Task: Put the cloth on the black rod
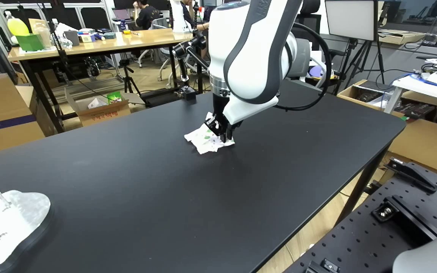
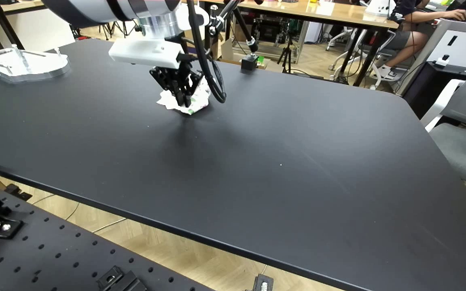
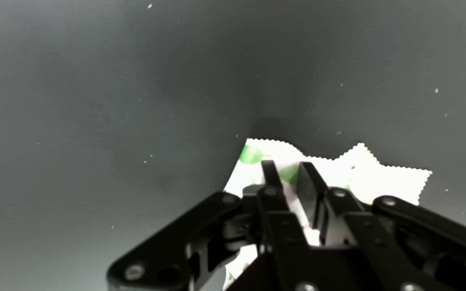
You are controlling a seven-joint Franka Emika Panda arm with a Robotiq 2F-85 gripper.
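A crumpled white cloth with green spots lies on the black table, seen in both exterior views [image 1: 203,140] [image 2: 201,97]. In the wrist view the cloth [image 3: 392,182] has a scalloped edge and spreads under and around the fingers. My gripper [image 1: 226,138] points down onto the cloth; it also shows in an exterior view [image 2: 183,102]. In the wrist view the fingertips [image 3: 287,163] stand a narrow gap apart, with cloth visible between them. The cloth's middle is partly hidden by the gripper. A black jointed stand with a rod [image 1: 197,57] [image 2: 250,45] is at the table's far edge; I cannot tell whether it is the task's black rod.
A white board with metal pegs [image 1: 25,212] [image 2: 34,68] lies on the table [image 1: 157,189]. A black perforated plate [image 1: 355,242] runs along the near side. A black cable [image 2: 206,52] hangs beside the wrist.
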